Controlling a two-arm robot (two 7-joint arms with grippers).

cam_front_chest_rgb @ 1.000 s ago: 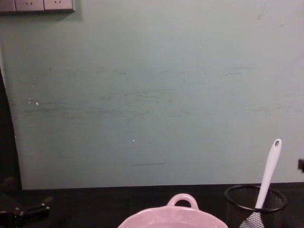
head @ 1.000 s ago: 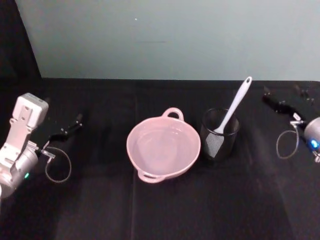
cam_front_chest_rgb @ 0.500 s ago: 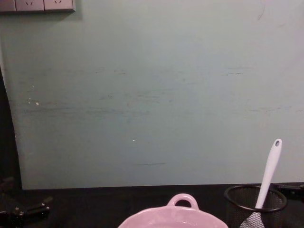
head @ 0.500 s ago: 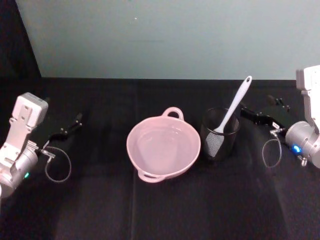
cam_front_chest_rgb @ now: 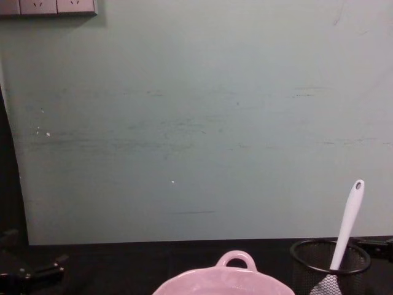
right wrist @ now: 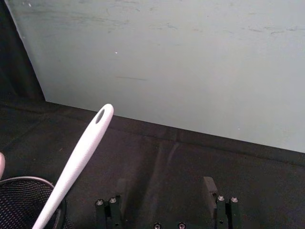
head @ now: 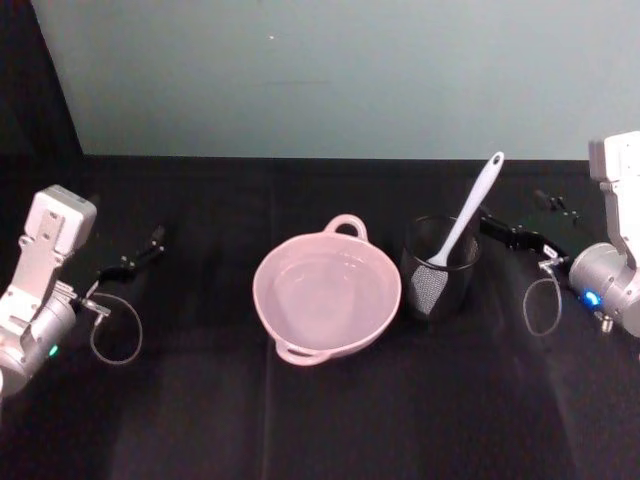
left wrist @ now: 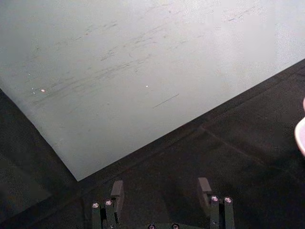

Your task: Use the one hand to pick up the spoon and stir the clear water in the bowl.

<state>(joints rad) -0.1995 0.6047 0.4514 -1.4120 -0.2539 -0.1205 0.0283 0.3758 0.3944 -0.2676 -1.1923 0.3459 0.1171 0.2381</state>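
Observation:
The pale pink bowl sits mid-table with barely visible clear water inside; its rim and loop handle show in the chest view. The white spoon stands tilted in a black wire-mesh cup just right of the bowl, handle end up. My right hand is open and hovers close to the right of the cup, not touching the spoon. The right wrist view has the spoon's handle ahead of the open right gripper. My left gripper stays open at the far left.
Black cloth covers the table, and a pale green wall stands behind it. Cable loops hang by each wrist. The bowl and the mesh cup stand almost touching.
Over the last second my right gripper moved in from the far right toward the mesh cup, then held nearly still. The left arm, bowl and spoon have barely moved.

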